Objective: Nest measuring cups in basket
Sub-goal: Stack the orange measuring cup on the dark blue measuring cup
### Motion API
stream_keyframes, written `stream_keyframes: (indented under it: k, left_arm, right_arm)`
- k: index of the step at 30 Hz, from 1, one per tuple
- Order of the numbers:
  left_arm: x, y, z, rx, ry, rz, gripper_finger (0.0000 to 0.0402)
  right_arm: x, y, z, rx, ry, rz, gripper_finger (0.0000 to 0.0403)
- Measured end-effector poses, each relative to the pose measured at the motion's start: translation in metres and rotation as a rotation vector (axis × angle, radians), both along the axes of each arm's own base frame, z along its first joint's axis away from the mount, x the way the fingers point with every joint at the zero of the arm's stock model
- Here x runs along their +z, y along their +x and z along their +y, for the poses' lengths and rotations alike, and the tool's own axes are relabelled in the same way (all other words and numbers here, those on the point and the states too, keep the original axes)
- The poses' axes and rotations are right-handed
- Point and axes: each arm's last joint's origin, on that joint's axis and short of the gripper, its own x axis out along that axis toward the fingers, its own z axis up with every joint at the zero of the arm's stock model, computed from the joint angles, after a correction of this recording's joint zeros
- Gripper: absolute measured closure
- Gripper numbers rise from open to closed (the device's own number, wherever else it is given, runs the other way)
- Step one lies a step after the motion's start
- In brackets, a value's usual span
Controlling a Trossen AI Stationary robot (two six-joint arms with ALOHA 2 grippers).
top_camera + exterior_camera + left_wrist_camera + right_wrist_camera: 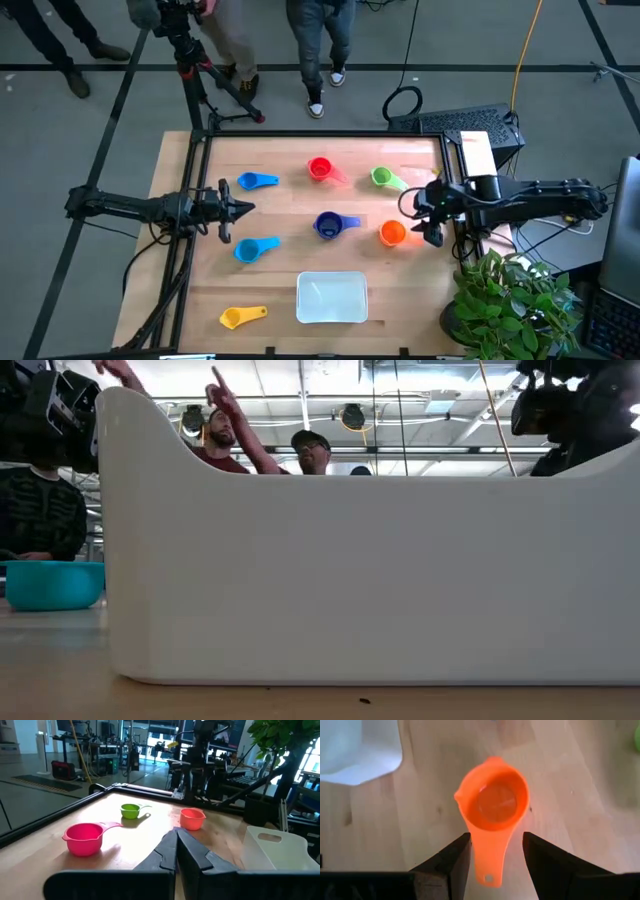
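Note:
Seven measuring cups rest on their bases on the table, none of them in the basket. They are red [320, 168], green [383, 178], orange [392, 233], dark blue [330, 225], yellow [240, 316] and two light blue [257, 181] [252, 248]. The white basket [332, 297] sits empty near the table's near edge. My right gripper [496, 840] is open and points down over the orange cup [495, 802]. Its fingers stand on either side of the cup's handle [487, 865] without touching it. My left gripper [175, 840] is shut and hovers at the table's left [235, 208].
A potted plant [510, 300] stands off the table's near right corner. People stand beyond the far edge, and a tripod [190, 60] stands at the far left. In the low view the basket's wall [350, 580] hides most of the table. Bare wood lies between the cups.

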Motion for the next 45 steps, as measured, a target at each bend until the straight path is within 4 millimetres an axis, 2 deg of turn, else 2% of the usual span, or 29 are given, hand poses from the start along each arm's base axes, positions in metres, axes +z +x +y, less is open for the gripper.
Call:
stream_keyframes:
  k: [8, 16, 21, 25, 29, 36, 45]
  left_arm:
    - [-0.001, 0.0, 0.0, 0.007, -0.001, 0.012, 0.0389]
    - [-0.003, 0.0, 0.0, 0.007, -0.003, 0.028, 0.0389]
    - [-0.003, 0.0, 0.0, 0.007, -0.002, 0.028, 0.0389]
    - [-0.003, 0.0, 0.0, 0.007, 0.001, 0.029, 0.0389]
    - [-0.003, 0.0, 0.0, 0.007, 0.001, 0.029, 0.0389]
    - [-0.003, 0.0, 0.0, 0.007, -0.013, 0.027, 0.0389]
    - [-0.003, 0.0, 0.0, 0.008, -0.023, 0.027, 0.0389]
  right_arm:
    - [-0.003, 0.001, 0.001, 0.009, 0.046, 0.029, 0.0229]
    - [-0.022, 0.01, 0.006, 0.037, 0.198, -0.065, 0.0222]
    - [-0.032, 0.008, 0.006, 0.035, 0.192, -0.037, 0.0171]
    - [-0.031, 0.008, 0.006, 0.029, 0.167, -0.045, 0.0117]
    - [-0.026, 0.005, 0.003, 0.003, 0.066, -0.014, 0.0093]
    - [-0.009, 0.007, 0.003, -0.037, 0.054, -0.008, 0.0107]
    - [-0.032, 0.017, 0.01, -0.029, 0.027, 0.208, 0.0137]
